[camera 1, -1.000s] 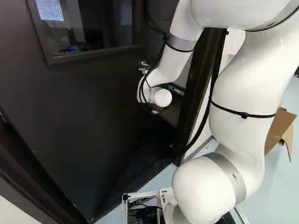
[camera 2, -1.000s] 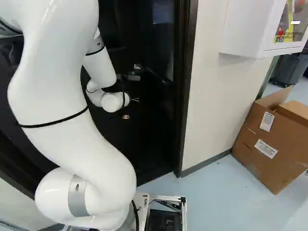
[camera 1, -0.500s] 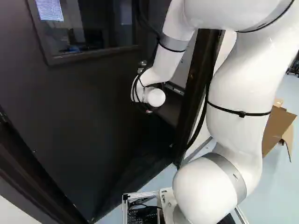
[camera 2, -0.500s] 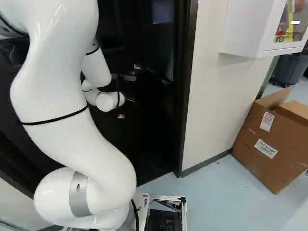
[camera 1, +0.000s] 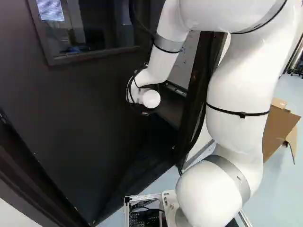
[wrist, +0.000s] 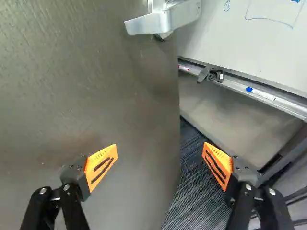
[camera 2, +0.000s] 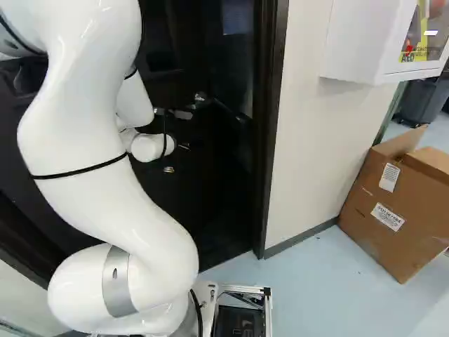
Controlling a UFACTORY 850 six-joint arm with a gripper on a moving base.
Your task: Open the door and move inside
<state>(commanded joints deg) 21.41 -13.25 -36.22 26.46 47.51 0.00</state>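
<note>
There is one dark flat door point(camera 1: 85, 123) with one rectangular glass window point(camera 1: 99, 26) and one silver metal lever handle point(wrist: 184, 15). I count one white writing board point(wrist: 225, 40), one long grey metal tray point(wrist: 235, 86) under it, and on this tray two slim white markers point(wrist: 263, 94). There are also one brown cardboard box point(camera 2: 403, 242) bearing two white paper labels point(camera 2: 389, 177), one white wall cabinet point(camera 2: 358, 42), and one dark grey bin point(camera 2: 423, 98).
</note>
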